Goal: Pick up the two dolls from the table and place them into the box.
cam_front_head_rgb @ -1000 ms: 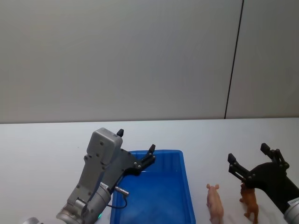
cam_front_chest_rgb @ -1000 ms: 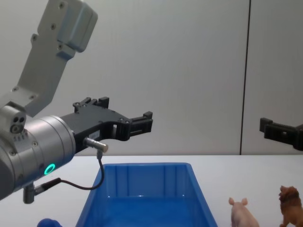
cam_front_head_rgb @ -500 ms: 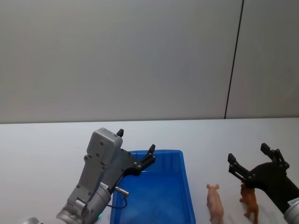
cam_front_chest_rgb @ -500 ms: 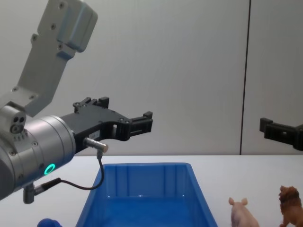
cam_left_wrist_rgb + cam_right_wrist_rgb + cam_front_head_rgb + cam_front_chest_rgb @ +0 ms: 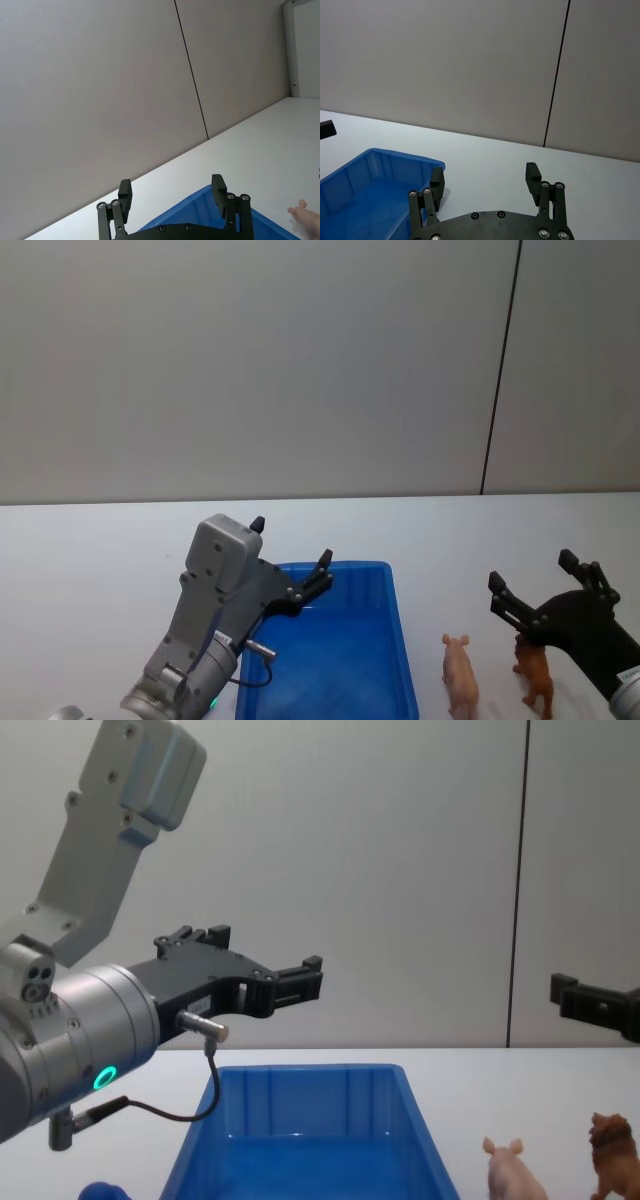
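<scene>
Under right gripper [image 5: 530, 571], fingers [image 5: 497, 586] spread, lion [image 5: 536, 676], pig [image 5: 461, 676] beside

the box [image 5: 400, 640] is showing smooth, glossy blue plastic. the pig [image 5: 461, 677] and the lion [image 5: 537, 680] are looking like moulded plastic with a faint sheen. the table [image 5: 90, 560] is appearing white, smooth and matt. the left gripper [image 5: 291, 541] and right gripper [image 5: 531, 569] are showing matt black; the left arm's housing [image 5: 215, 560] is looking satin grey.

Silver-grey arm [image 5: 85, 1020], green ring light [image 5: 103, 1077], black tool [image 5: 171, 183]
</scene>
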You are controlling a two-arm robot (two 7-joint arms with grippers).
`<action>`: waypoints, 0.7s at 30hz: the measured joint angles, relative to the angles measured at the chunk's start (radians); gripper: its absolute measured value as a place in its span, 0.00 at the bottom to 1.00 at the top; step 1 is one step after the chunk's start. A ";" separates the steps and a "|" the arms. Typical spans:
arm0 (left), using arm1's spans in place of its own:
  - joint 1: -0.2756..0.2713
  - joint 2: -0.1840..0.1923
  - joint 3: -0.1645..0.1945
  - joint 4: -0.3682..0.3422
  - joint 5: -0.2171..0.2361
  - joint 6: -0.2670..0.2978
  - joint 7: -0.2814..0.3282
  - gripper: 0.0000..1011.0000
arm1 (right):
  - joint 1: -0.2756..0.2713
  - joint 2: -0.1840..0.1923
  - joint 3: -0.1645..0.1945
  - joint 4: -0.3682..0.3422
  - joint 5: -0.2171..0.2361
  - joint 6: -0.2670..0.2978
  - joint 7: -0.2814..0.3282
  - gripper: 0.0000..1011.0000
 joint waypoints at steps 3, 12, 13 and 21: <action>0.000 0.000 0.000 0.000 0.000 0.000 0.000 0.99 | -0.003 0.003 0.001 -0.003 -0.002 0.010 0.001 0.99; 0.000 0.000 0.000 0.000 0.000 0.000 0.000 0.99 | -0.020 0.020 0.006 -0.009 -0.014 0.078 0.002 0.99; 0.000 0.000 0.000 0.000 0.000 0.000 0.000 0.99 | -0.023 0.022 0.006 -0.009 -0.017 0.091 0.001 0.99; 0.000 0.000 0.000 0.000 0.000 0.000 0.000 0.99 | -0.034 0.033 0.011 -0.002 -0.035 0.149 -0.014 0.99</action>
